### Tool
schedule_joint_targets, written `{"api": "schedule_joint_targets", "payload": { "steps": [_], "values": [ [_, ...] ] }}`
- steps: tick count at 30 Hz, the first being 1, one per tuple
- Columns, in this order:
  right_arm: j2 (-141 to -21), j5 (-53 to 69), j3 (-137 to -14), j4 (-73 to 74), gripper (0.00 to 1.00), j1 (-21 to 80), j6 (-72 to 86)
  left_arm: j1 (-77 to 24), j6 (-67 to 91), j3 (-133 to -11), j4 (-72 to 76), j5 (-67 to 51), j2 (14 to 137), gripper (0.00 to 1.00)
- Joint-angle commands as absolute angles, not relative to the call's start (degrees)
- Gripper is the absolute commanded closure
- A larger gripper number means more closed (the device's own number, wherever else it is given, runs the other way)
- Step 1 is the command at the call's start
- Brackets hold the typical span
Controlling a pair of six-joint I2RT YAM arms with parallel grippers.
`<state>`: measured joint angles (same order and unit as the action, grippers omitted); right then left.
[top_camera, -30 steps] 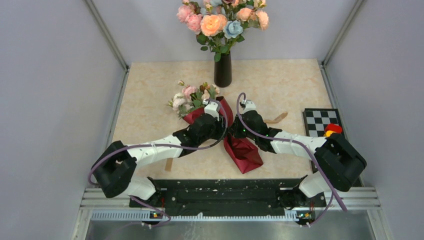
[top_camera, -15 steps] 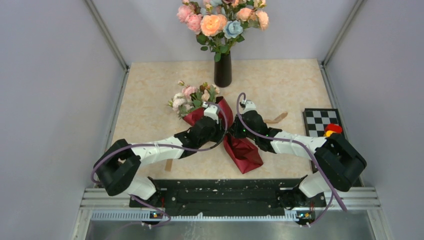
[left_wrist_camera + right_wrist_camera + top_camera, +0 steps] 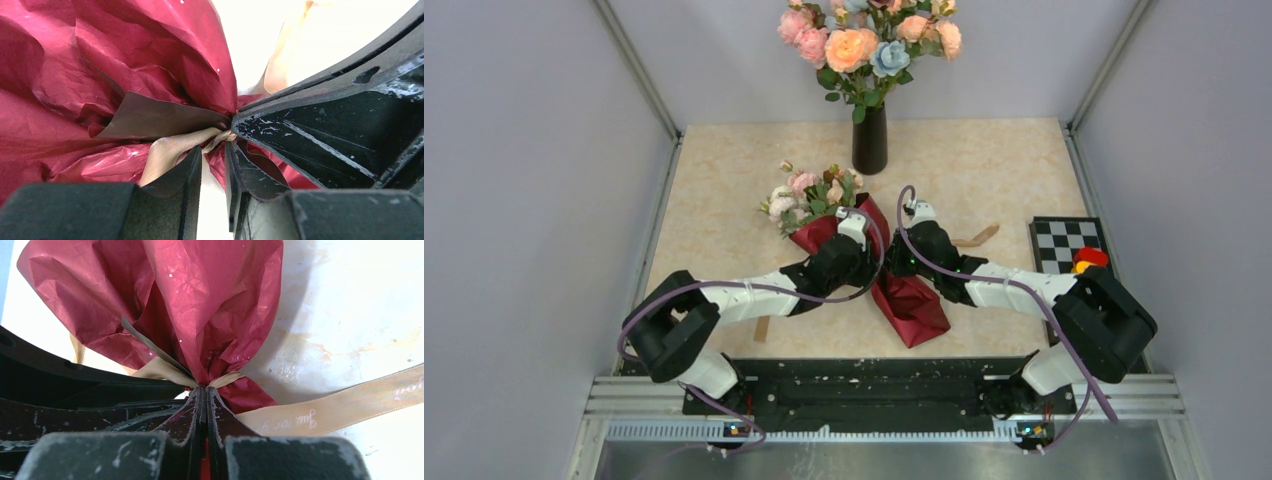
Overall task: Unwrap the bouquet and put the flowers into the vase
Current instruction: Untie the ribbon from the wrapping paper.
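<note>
The bouquet [image 3: 911, 300] lies mid-table in crinkled maroon paper, its small pale flowers [image 3: 807, 194] pointing to the far left. The black vase [image 3: 870, 140] stands behind it. Both grippers meet at the tied waist. My right gripper [image 3: 203, 389] [image 3: 891, 262] is shut, pinching the tan ribbon [image 3: 200, 290] right at the knot. My left gripper [image 3: 214, 150] [image 3: 870, 256] has its jaws a narrow gap apart, tips against the knot. A ribbon [image 3: 165, 152] loop runs past its left finger, and table shows through the gap.
The vase holds large peach, pink and blue blooms [image 3: 869, 45]. A loose ribbon tail [image 3: 976, 238] trails to the right of the bouquet. A checkerboard [image 3: 1064, 243] with a red object [image 3: 1091, 257] sits at the right edge. Grey walls enclose the table.
The left arm has come down toward the knot and its jaws have narrowed. The right arm and the bouquet have stayed still.
</note>
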<state>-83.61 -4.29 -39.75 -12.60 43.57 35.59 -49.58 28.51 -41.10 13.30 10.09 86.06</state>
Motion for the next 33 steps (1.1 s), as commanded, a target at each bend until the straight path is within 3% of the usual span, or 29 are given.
{"api": "schedule_joint_targets", "payload": {
  "steps": [1, 22, 26, 31, 33],
  "values": [
    [-83.27, -3.43, -41.31, -14.67, 1.00, 42.98, 35.13, -49.57, 26.98, -43.07, 15.45, 9.77, 87.67, 0.72],
    [-84.98, -1.42, -41.31, -14.71, 1.00, 42.98, 35.17, -49.57, 19.61, -45.77, 15.53, 14.91, 90.88, 0.68],
    [-84.99, -1.27, -41.06, -14.55, 1.00, 42.98, 35.12, -49.57, 18.84, -45.99, 15.92, 15.47, 91.40, 0.75],
    [-84.99, -1.51, -40.66, -14.49, 1.00, 42.98, 35.12, -49.62, 18.76, -44.84, 16.69, 15.74, 90.79, 1.00],
    [-84.84, -2.00, -40.40, -14.59, 1.00, 42.98, 35.17, -49.57, 19.29, -43.88, 17.23, 15.68, 89.98, 1.00]
  ]
}}
